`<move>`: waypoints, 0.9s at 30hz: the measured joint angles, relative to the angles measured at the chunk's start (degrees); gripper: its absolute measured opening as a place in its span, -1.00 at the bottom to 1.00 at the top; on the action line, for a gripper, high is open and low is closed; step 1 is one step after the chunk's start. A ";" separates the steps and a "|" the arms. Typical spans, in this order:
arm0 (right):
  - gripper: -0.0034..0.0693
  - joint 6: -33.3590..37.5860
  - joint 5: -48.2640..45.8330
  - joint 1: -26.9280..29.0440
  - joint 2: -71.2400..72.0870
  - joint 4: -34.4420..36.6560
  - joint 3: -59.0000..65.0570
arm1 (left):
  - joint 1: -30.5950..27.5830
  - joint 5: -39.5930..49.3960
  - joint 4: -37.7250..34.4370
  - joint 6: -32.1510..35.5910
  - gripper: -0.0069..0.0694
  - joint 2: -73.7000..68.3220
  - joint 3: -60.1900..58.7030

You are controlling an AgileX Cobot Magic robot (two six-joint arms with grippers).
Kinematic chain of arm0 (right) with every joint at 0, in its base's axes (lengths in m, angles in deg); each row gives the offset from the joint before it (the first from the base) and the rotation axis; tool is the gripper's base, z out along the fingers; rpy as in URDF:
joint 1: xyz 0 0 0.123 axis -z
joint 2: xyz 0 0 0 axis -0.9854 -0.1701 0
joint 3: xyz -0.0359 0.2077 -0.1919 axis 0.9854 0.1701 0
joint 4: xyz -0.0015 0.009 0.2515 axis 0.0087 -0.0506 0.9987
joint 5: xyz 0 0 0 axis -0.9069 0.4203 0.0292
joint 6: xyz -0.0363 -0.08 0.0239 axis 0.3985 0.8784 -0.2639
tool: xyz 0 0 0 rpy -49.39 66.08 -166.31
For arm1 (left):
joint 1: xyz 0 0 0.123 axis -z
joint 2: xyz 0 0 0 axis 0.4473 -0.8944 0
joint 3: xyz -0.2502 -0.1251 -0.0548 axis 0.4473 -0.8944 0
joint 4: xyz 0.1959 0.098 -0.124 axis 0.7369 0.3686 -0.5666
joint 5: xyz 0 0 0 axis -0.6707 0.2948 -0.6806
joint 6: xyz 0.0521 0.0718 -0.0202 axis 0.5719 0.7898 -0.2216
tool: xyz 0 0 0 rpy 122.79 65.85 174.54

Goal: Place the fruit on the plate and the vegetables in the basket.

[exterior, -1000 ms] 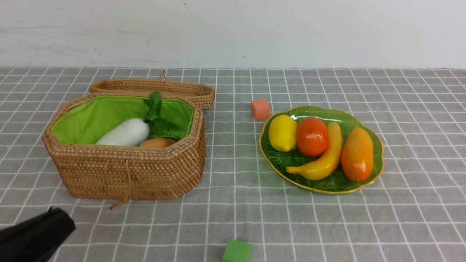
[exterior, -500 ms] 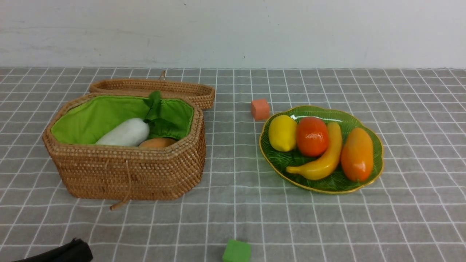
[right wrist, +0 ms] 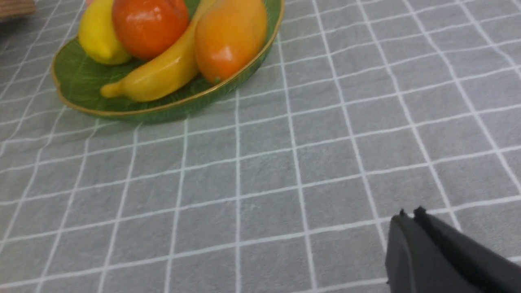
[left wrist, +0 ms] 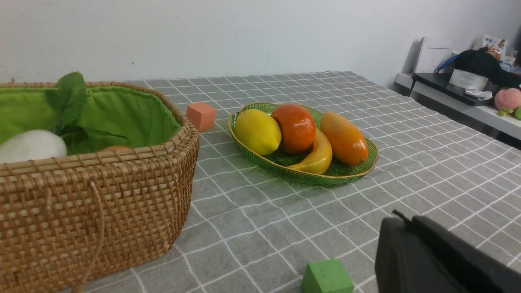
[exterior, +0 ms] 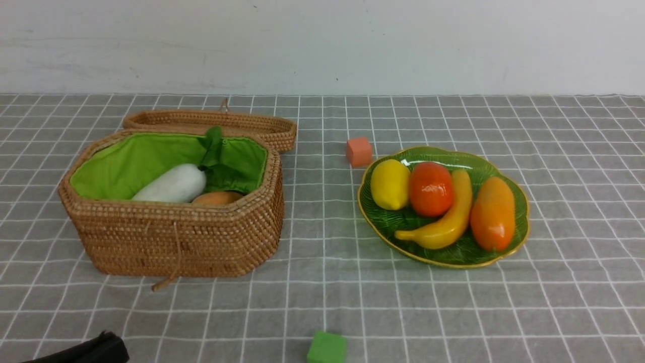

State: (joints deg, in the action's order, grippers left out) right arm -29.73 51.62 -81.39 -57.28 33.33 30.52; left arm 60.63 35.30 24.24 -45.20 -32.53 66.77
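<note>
Fingers first: my left fingers [left wrist: 407, 228] were pressed together with nothing between them, held well above the near edge of the desk [exterior: 322, 302], well left of the green cube [left wrist: 327, 277]. A second back that arm stood higher; by this moment only a dark sliver of it showed in the front view's corner. My right fingers [right wrist: 409, 219] were closed and empty too, hovering over bare cloth, well short of the plate [right wrist: 73, 79]. Both arms backing off told me the sorting was likely finished.

And the containers? The plate [exterior: 521, 222] carried all four pieces of fruit: lemon [exterior: 390, 184], persimmon [exterior: 431, 189], banana [exterior: 448, 222] and mango [exterior: 493, 214], packed side by side and touching. The basket [exterior: 171, 242] sat open, lid [exterior: 211, 121] flopped behind it, with the white radish [exterior: 171, 185] lying against the green lining and the potato [exterior: 216, 198] just peeking over the front wall. The eggplant I could not see; I guessed it lay hidden below the rim. An orange cube [exterior: 359, 151] sat just behind the plate, untouched.
</note>
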 joint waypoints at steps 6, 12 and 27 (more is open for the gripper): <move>-0.96 4.60 -1.21 1.68 7.72 1.37 2.42 | 0.00 0.04 0.00 0.00 -0.79 -0.11 -0.02; -0.96 5.12 -1.36 1.74 7.77 2.35 2.42 | 0.00 0.04 0.00 0.00 -0.77 -0.29 -0.01; -0.93 5.18 -1.36 1.74 7.82 2.39 2.42 | 0.00 -0.03 0.00 0.00 -0.76 -0.36 -0.01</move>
State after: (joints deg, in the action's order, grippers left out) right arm -24.55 50.27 -79.64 -49.46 35.72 32.94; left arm 60.63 35.27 24.24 -45.20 -32.89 66.76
